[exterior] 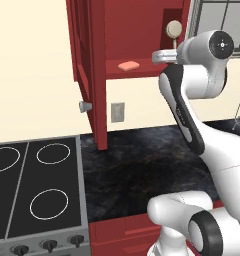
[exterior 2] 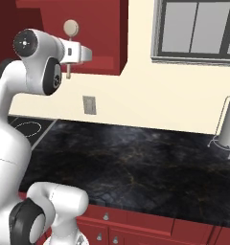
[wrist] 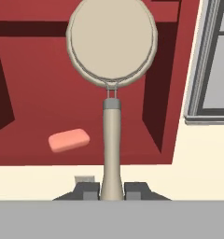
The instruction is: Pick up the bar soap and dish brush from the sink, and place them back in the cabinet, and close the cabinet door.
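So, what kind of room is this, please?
A kitchen, and a rendered one. A stove with ring burners stands beside a black marbled counter, and a dark red wall cabinet hangs open above it. The gripper holds a dish brush before the cabinet, where a bar soap lies.

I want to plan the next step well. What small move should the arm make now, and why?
Probably carry the brush forward over the cabinet shelf, then lower it beside the soap. The gripper is shut on the brush handle and holds it upright at the open front, with the head level with the cabinet interior. The soap already lies on the shelf, and the door stands open.
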Available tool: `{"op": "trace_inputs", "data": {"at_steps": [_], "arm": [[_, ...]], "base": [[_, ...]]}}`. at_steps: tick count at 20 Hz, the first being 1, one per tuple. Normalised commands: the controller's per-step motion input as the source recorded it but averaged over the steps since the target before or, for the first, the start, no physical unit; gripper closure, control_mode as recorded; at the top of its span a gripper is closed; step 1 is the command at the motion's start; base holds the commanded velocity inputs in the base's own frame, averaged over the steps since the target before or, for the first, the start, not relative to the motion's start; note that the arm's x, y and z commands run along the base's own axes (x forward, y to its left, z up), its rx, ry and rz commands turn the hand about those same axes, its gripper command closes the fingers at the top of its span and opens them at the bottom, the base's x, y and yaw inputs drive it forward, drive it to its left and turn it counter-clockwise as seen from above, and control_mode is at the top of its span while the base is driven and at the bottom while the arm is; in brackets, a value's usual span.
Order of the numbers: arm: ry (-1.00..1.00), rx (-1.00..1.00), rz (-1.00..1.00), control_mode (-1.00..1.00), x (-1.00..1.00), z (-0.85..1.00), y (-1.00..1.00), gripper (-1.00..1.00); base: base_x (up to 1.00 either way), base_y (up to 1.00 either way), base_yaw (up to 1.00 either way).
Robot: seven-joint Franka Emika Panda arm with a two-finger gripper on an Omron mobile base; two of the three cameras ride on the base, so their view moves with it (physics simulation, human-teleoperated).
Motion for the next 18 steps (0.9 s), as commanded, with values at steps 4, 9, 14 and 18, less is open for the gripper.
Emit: {"op": "trace_inputs", "data": {"at_steps": [4, 9, 14, 18], "arm": [[0.0, 0.0, 0.0, -1.0, 0.24, 0.0, 0.04, 1.0], [0.0, 0.0, 0.0, -1.0, 0.28, 0.0, 0.02, 1.0], [0.0, 0.0, 0.0, -1.0, 0.3, 0.0, 0.0, 1.0], [0.01, 0.0, 0.0, -1.0, 0.18, 0.0, 0.07, 1.0]], "base": [[0.0, 0.0, 0.0], [0.0, 0.0, 0.0], [0.0, 0.0, 0.0], [0.0, 0.0, 0.0]]}}
